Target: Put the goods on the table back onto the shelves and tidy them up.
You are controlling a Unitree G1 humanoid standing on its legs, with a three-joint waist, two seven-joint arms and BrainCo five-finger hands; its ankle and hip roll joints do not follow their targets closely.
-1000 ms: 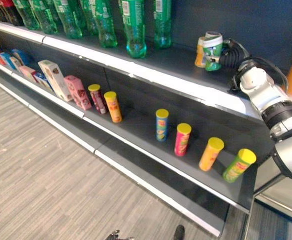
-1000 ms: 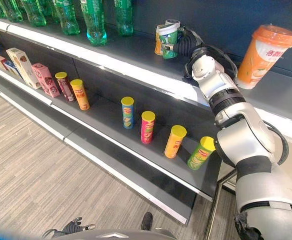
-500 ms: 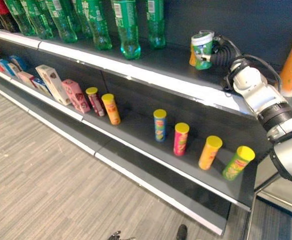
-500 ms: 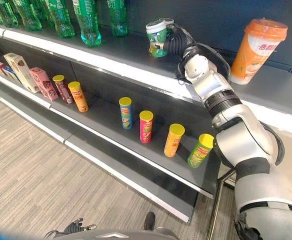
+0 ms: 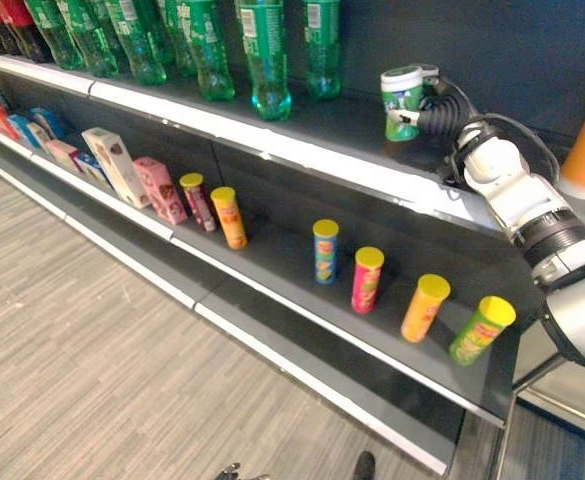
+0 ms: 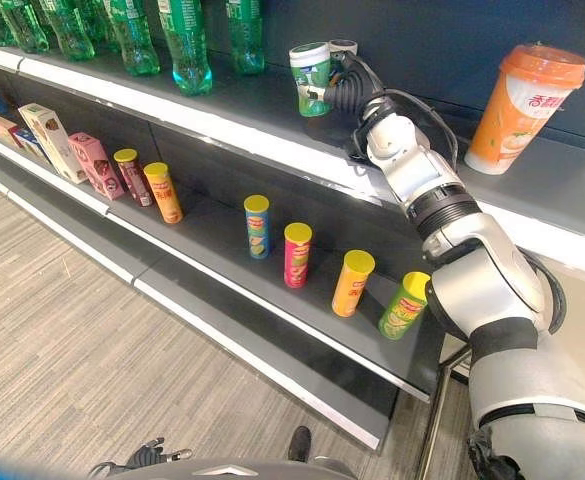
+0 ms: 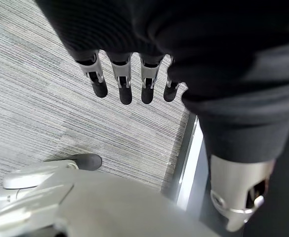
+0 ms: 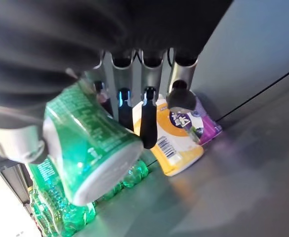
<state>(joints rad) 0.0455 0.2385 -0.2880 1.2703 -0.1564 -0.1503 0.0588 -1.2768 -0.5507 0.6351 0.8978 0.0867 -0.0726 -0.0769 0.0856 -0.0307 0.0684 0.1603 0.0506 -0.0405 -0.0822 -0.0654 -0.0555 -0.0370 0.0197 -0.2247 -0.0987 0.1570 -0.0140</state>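
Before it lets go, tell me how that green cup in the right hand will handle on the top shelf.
The green cup looks tall and narrow, so probably tippy. Its round wall would likely roll if it toppled. The right robot hand grips its side, suggesting a light cup.

Green cup (image 6: 310,80) w/ white lid; orange cup (image 6: 524,104); green bottles (image 6: 184,45).
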